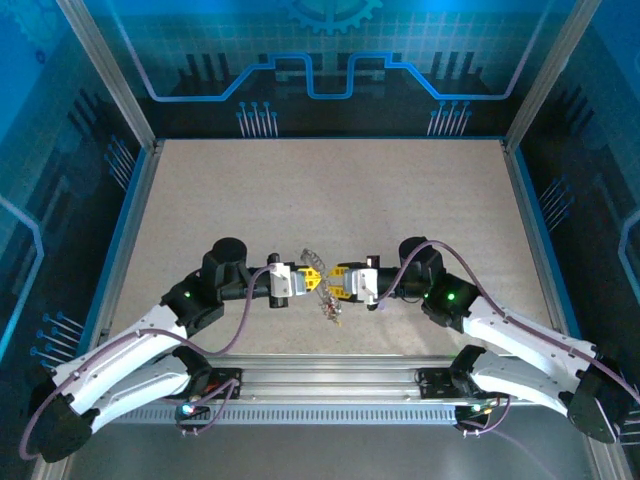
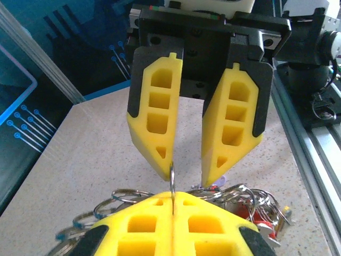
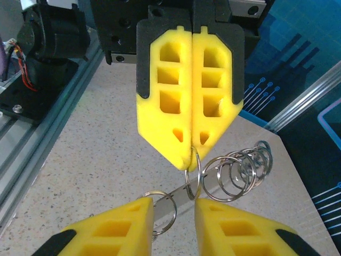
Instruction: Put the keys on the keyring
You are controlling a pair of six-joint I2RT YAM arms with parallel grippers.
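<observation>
My left gripper (image 1: 312, 283) and right gripper (image 1: 336, 285) meet tip to tip above the middle of the table's near half. The left gripper (image 2: 173, 200) is shut on the thin grey keyring (image 2: 172, 178), which stands edge-on out of its tips. In the right wrist view the keyring (image 3: 193, 169) hangs from the left gripper (image 3: 191, 156). My right gripper (image 3: 175, 201) is open, its fingers either side of the ring; one fingertip (image 2: 164, 169) touches it. The keys (image 1: 328, 306) dangle below in a bunch, with a red head (image 2: 250, 213).
A flat metal strip (image 3: 213, 178) runs through the keyring and carries several more split rings (image 3: 242, 165). More loose rings (image 2: 114, 197) hang on the left of the bunch. The speckled table (image 1: 300, 200) has blue edges, and an aluminium rail (image 1: 320, 375) lies at its near side.
</observation>
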